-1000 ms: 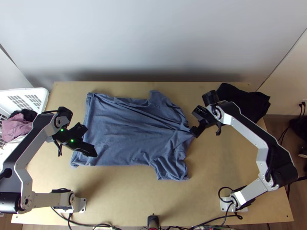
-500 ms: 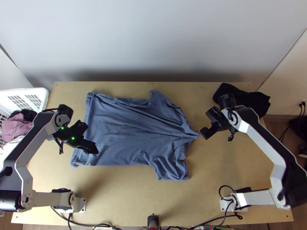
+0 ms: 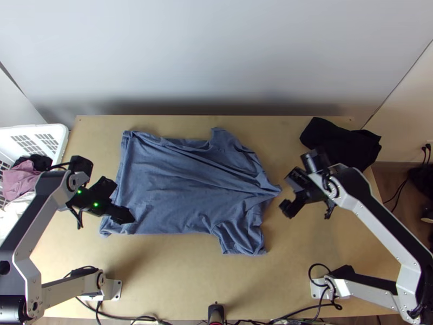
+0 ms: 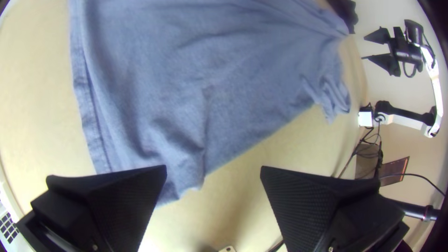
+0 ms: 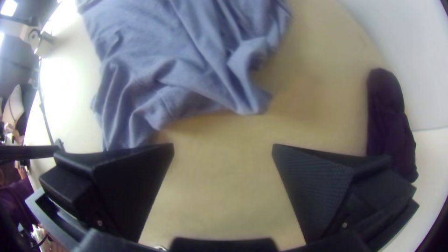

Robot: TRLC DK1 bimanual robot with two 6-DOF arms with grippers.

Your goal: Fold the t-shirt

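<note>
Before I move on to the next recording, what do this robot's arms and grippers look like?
The left arm and right arm have silver-grey links and black joints, with thin black cables looping at the wrists. The left gripper and right gripper are black, their wide, flat fingers tapering and finely textured. Green lights mark the left wrist.

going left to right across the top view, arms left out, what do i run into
white basket with clothes in it → blue t-shirt, spread out with some wrinkles → bunched black cloth
</note>
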